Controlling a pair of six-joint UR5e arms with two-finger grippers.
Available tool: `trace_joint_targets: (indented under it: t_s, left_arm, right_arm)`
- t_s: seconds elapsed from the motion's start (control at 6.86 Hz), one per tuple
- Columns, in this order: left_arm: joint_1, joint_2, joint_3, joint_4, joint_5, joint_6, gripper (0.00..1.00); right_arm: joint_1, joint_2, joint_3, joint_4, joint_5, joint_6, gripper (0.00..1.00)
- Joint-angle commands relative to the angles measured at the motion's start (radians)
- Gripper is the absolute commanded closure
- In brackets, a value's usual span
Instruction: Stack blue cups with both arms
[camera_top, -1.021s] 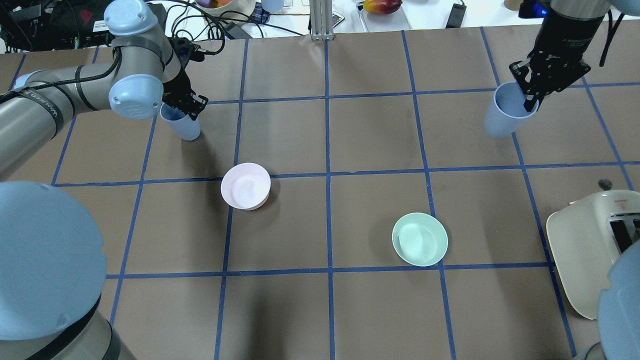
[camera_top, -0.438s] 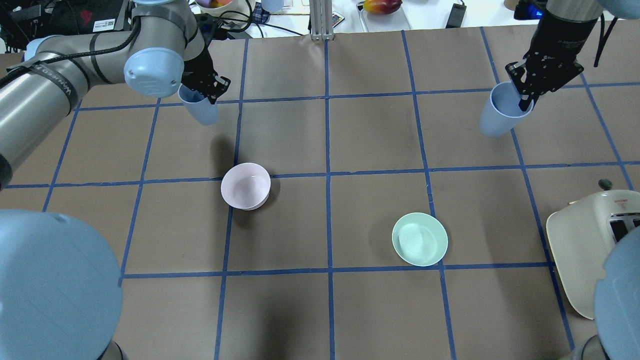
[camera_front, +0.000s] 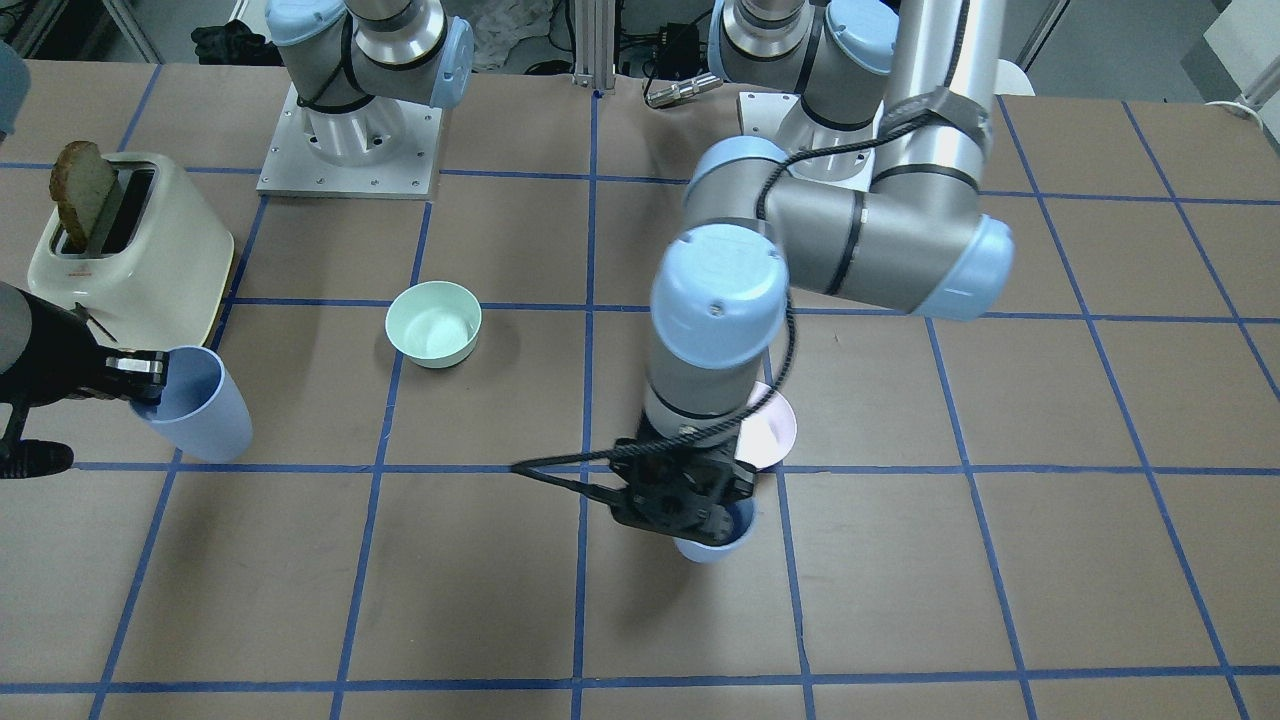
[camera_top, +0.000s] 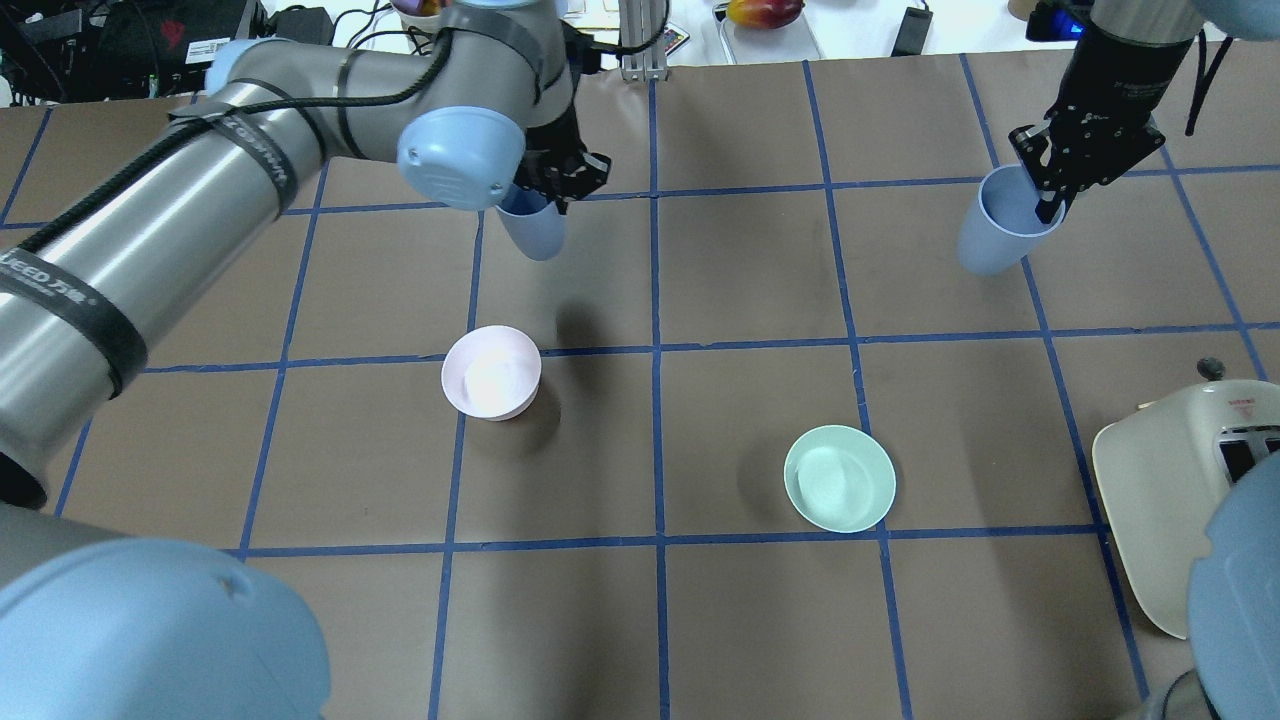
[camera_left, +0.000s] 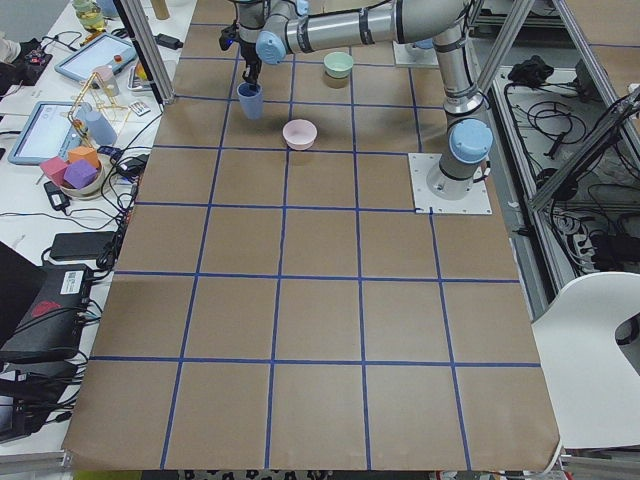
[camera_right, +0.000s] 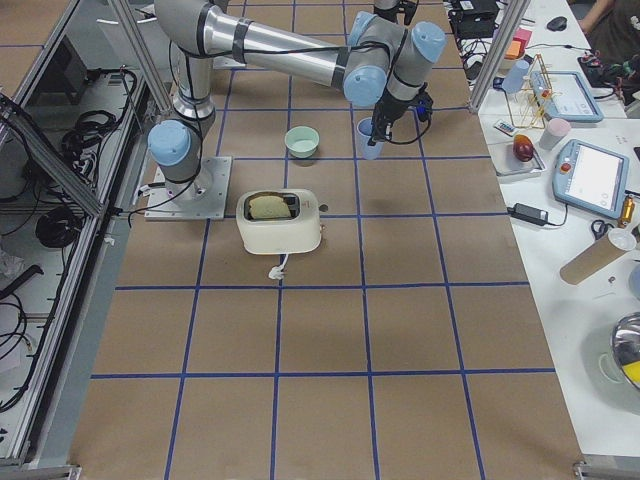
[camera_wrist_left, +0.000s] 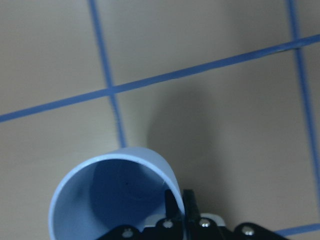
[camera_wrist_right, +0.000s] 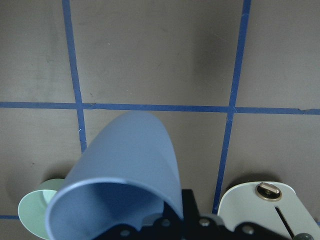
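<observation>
The left end effector (camera_wrist_left: 178, 202) is clenched on the rim of the left cup (camera_top: 537, 235) — one finger inside the wall, the other outside, with almost no gap between them. This cup hangs mouth up above the worktop (camera_top: 750, 270). Its shadow lies apart from it, on the brown surface near the pink bowl (camera_top: 492, 372). In the overhead view the cup is a little left of the middle and farther from the robot than the bowl.

The right end effector (camera_top: 1050, 205) grips the right cup (camera_top: 988, 245) in the same way — one finger goes down inside the mouth and the other presses from outside. This cup is tilted, with its base pointing away from the end effector. The base hangs clear of the worktop. It is at the far right side, well apart from the left cup.

The green bowl (camera_top: 839, 478) stands between the two cups, closer to the robot. The toaster (camera_front: 130, 255), with a slice of bread in it, stands near the right cup.
</observation>
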Motion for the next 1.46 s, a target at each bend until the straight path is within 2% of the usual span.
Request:
trace_joint_targets:
  t_s: [0.0,0.44,0.88,1.02,1.17,1.31]
  left_arm:
    - [-0.128,0.002,-0.023,-0.004,-0.049,-0.031,1.00]
    - [-0.142,-0.049,-0.038,0.036,-0.031,-0.046,1.00]
    - [-0.142,-0.103,-0.035,0.128,0.012,-0.045,0.99]
    - [-0.136,-0.077,-0.038,0.133,0.003,-0.040,0.01]
    - [-0.103,-0.050,-0.028,0.113,0.009,-0.040,0.00]
    - [-0.077,0.014,-0.011,-0.001,-0.003,-0.036,0.00]
  right_arm:
    - [0.000,0.000,0.001,0.001,0.000,0.000,1.00]
    - [0.000,0.005,0.001,-0.002,0.000,0.000,1.00]
    - [0.000,0.005,0.001,-0.002,0.002,0.001,1.00]
    - [0.000,0.005,0.000,-0.002,0.000,0.001,1.00]
    - [0.000,0.003,-0.009,0.000,0.002,0.005,1.00]
    - [0.003,0.000,-0.010,0.000,0.003,0.009,1.00]
